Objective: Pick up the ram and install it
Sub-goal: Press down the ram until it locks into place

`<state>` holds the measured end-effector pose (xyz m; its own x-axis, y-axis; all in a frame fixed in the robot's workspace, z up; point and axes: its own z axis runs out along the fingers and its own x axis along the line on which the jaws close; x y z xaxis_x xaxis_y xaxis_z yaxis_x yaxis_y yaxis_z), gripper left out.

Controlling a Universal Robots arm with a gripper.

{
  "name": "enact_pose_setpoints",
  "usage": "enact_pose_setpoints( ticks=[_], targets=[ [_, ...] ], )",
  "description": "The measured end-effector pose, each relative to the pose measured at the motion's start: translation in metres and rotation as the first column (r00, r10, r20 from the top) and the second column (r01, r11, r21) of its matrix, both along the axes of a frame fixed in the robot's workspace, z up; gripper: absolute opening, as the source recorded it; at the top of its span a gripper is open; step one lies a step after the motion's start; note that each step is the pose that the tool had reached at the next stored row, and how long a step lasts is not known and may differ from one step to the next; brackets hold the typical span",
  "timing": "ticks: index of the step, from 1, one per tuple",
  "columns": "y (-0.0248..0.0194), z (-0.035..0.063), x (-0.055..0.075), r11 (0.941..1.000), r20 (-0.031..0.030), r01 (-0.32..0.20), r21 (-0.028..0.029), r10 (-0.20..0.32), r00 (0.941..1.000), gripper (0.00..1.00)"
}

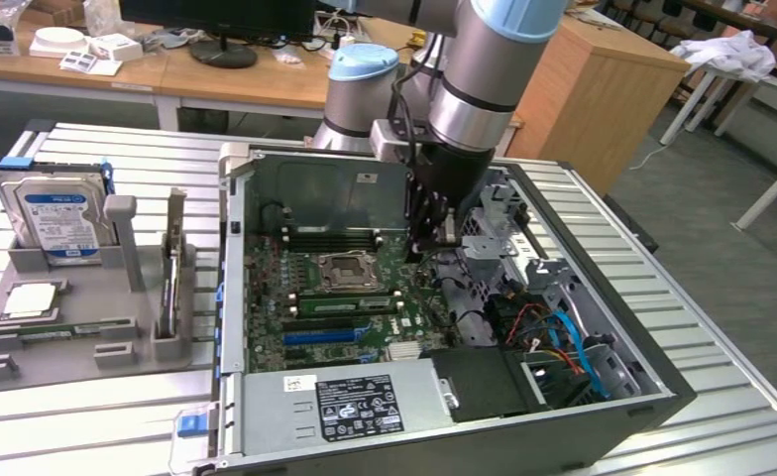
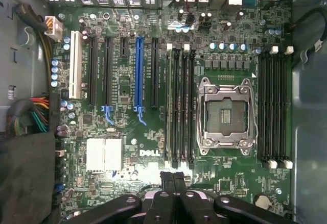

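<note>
White DELL logo (image 2: 152,153) on green motherboard (image 2: 123,96), other labels unreadable

I seem to be working in a robotics lab or electronics workshop. My arm (image 1: 488,69) hangs with its hand (image 1: 436,243) inside an open computer case (image 1: 561,441), which sits on a ribbed metal table (image 1: 84,426). Beside the case, a grey fixture (image 1: 45,347) holds a hard drive (image 1: 58,213) upright. Behind them I see wooden desks (image 1: 203,79) carrying a monitor stand (image 1: 223,52) and small boxes (image 1: 98,48). A plain grey floor (image 1: 706,228) runs alongside.
</note>
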<state>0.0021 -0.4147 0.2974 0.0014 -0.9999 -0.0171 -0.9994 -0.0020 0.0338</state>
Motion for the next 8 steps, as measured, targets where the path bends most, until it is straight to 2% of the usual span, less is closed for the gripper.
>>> enact_pose_setpoints(
  ticks=[8],
  targets=[
    [0.0000,-0.0115,0.000,1.0000,0.0000,0.000,-0.0001,0.000,1.0000,0.11]
  ],
)
